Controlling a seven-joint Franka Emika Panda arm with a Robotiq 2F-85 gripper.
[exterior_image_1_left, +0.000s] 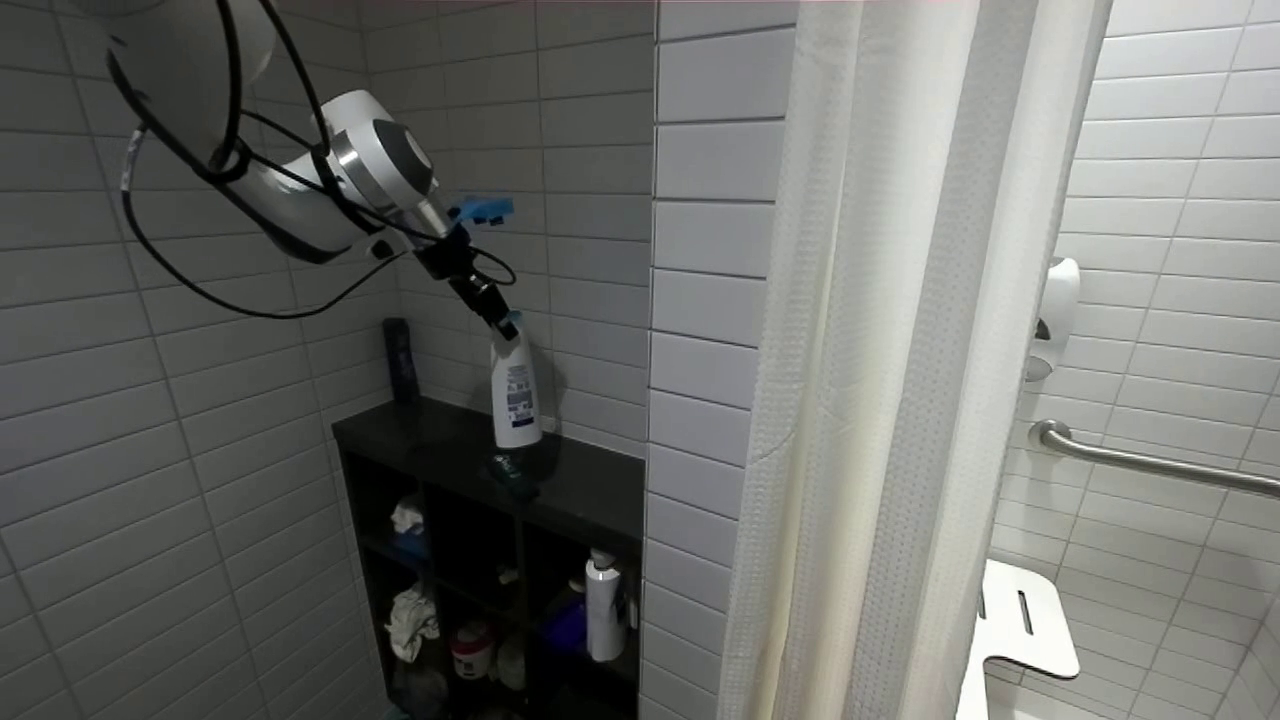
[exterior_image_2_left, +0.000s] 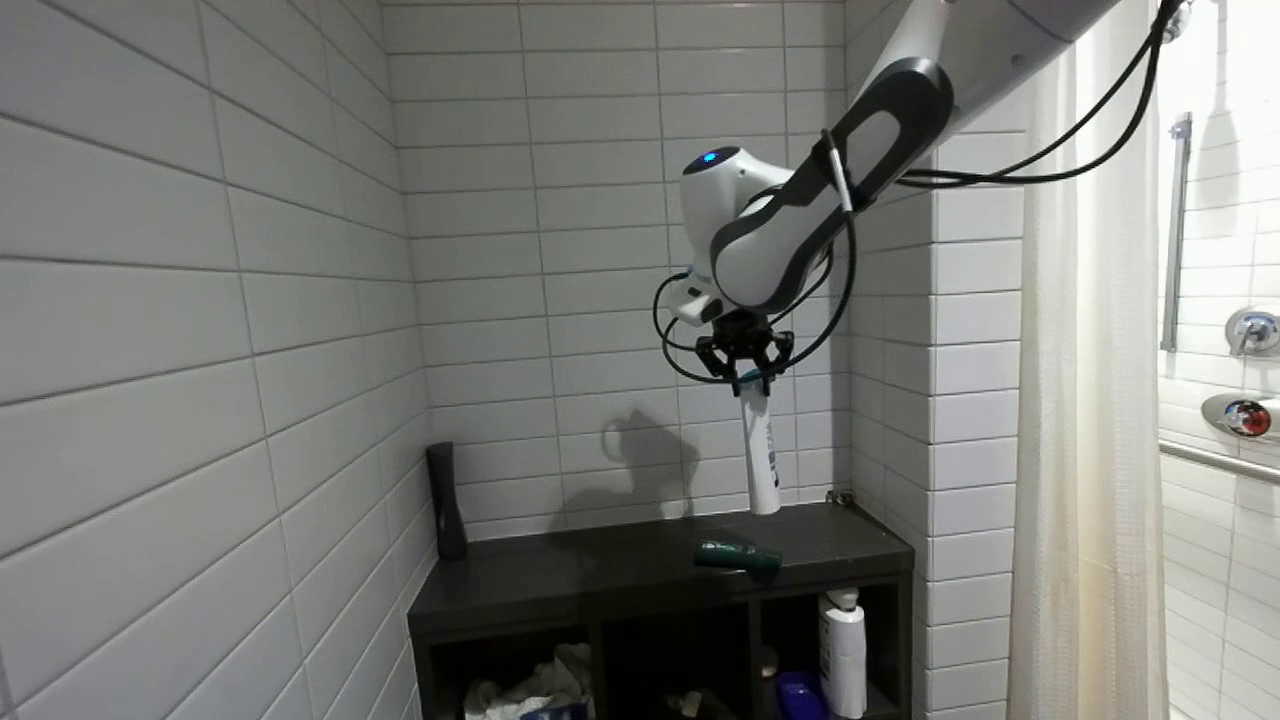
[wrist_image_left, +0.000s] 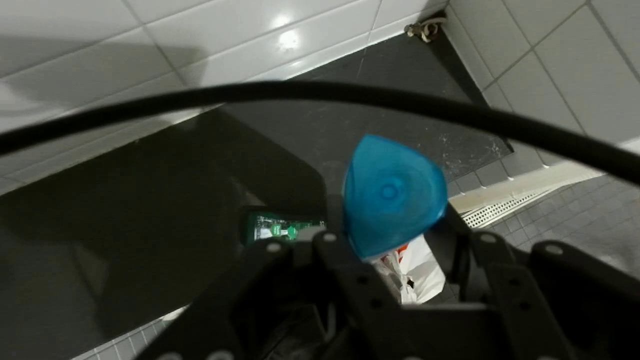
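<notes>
My gripper (exterior_image_2_left: 752, 386) is shut on the blue cap (wrist_image_left: 395, 195) of a white bottle (exterior_image_2_left: 760, 450). The gripper (exterior_image_1_left: 508, 330) and the white bottle (exterior_image_1_left: 516, 395) also show in an exterior view. The bottle hangs cap up and slightly tilted over the black shelf unit (exterior_image_2_left: 580, 550); I cannot tell whether its base touches the top. A dark green bottle (exterior_image_2_left: 738, 555) lies on its side on the shelf top, near the front edge. It also shows in the wrist view (wrist_image_left: 280, 227), left of the cap. A tall dark bottle (exterior_image_2_left: 447, 500) stands at the shelf's far left end.
Cubbies below hold cloths (exterior_image_2_left: 545, 685), a purple container (exterior_image_2_left: 800, 695) and a white bottle (exterior_image_2_left: 843, 650). Tiled walls stand behind and beside the shelf. A shower curtain (exterior_image_1_left: 880, 380) hangs at the right. A black cable (wrist_image_left: 320, 92) crosses the wrist view. A small object (wrist_image_left: 427, 29) lies in the back corner.
</notes>
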